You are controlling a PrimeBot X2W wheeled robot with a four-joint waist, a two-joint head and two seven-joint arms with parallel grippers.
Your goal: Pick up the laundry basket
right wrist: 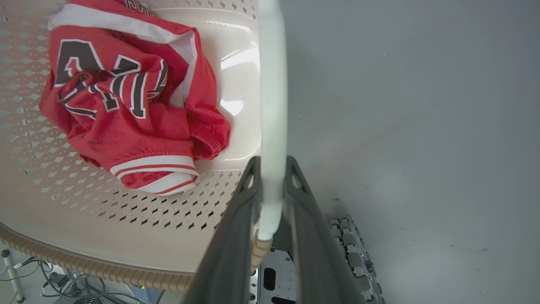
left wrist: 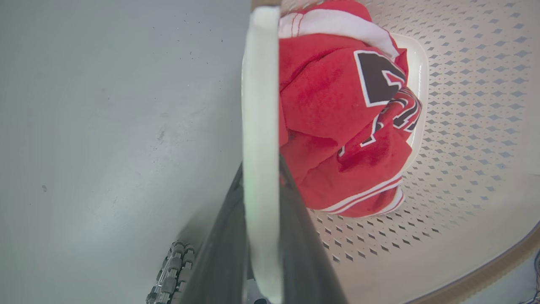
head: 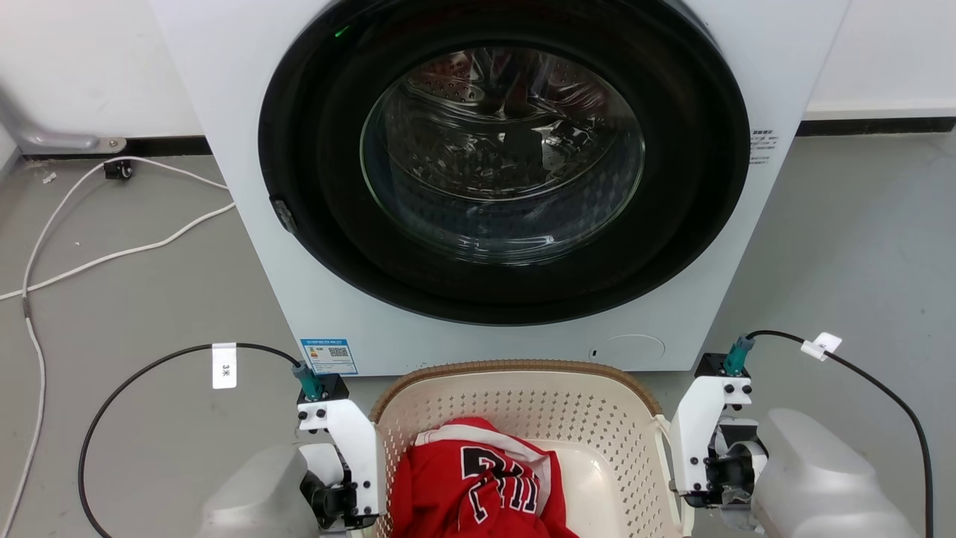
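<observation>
Evidently upright laundry basket [head: 523, 403], handles [left wrist: 261, 105] left-right.

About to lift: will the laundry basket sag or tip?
Probably light: the laundry basket carries one red jersey. Its moulded perforated walls look stiff. Left gripper and right gripper clamp opposite handles, so tipping seems unlikely.

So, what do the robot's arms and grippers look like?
Left forearm and right forearm: pale grey, rounded, with white wrist brackets. A black cable with teal plug and white tag enters each. Left gripper and right gripper: two long dark fingers.
</observation>
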